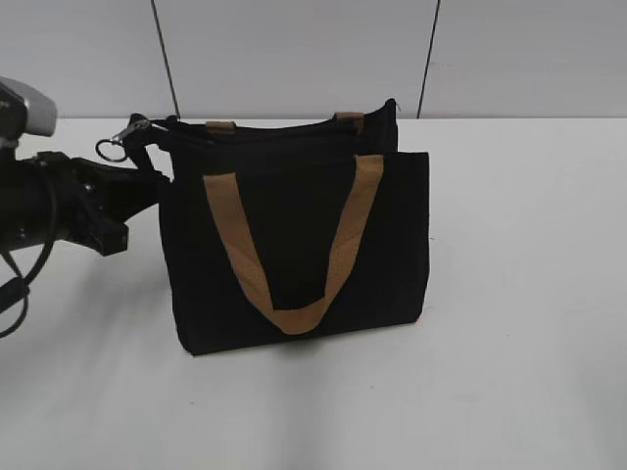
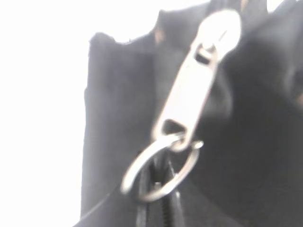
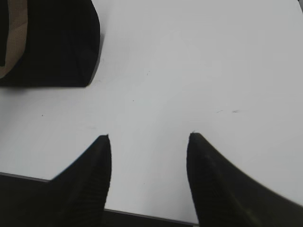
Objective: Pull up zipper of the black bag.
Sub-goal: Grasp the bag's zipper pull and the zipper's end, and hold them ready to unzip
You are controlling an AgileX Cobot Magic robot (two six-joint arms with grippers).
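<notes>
The left gripper (image 1: 147, 162), shut, sits at the black bag's (image 1: 294, 245) zipper (image 2: 196, 80), while the right gripper (image 3: 149, 142) hovers spread over the surface (image 3: 199, 61).

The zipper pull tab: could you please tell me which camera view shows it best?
The left wrist view: the zipper pull tab fills the frame, blurred. The exterior view shows it tiny at the black bag's top-left corner; the right wrist view misses it.
</notes>
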